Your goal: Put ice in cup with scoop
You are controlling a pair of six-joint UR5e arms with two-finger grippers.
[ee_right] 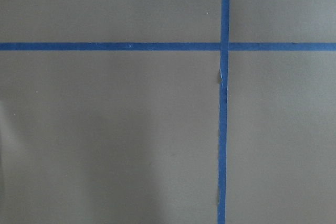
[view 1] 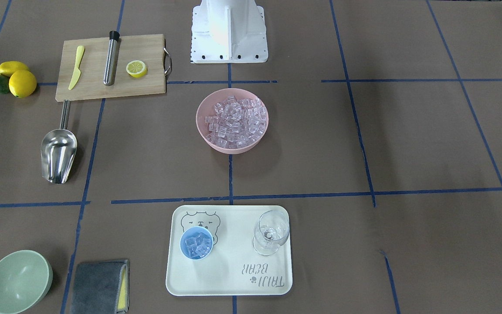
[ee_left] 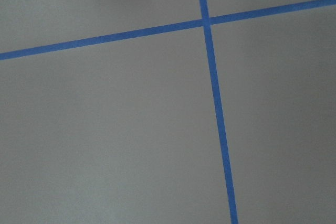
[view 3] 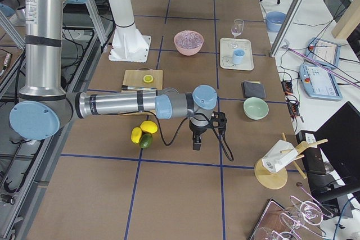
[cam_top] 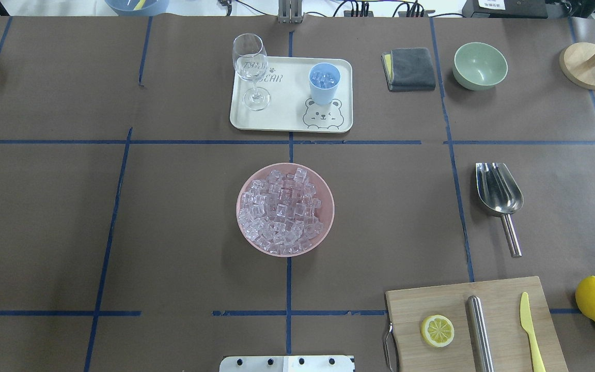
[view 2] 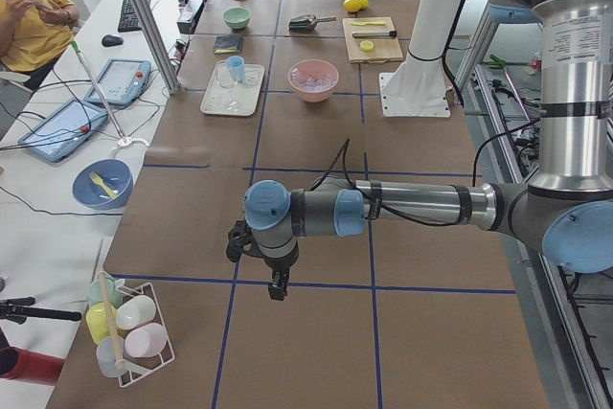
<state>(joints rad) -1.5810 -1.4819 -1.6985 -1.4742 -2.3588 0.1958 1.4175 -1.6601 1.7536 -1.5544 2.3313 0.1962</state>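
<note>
The steel scoop (view 1: 58, 152) lies alone on the table (cam_top: 499, 194), trough empty. The light-blue cup (view 1: 196, 242) stands on a cream tray (view 1: 233, 279) and holds a few ice cubes (cam_top: 324, 78). A heap of ice (view 1: 235, 122) fills a pink bowl (cam_top: 328, 227) at the table's middle. My left gripper (view 2: 278, 284) shows only in the exterior left view, far from these things, above bare table. My right gripper (view 3: 196, 144) shows in the exterior right view, near the lemons, and at the top edge of the exterior left view. I cannot tell whether either is open or shut. Both wrist views show only brown table and blue tape.
A wine glass (view 1: 270, 233) stands on the tray beside the cup. A cutting board (view 1: 111, 67) carries a yellow knife, a steel cylinder (view 1: 111, 59) and a lemon half. Lemons (view 1: 18, 78), a pale green bowl (view 1: 18, 281) and a grey cloth (view 1: 98, 285) lie on the scoop's side.
</note>
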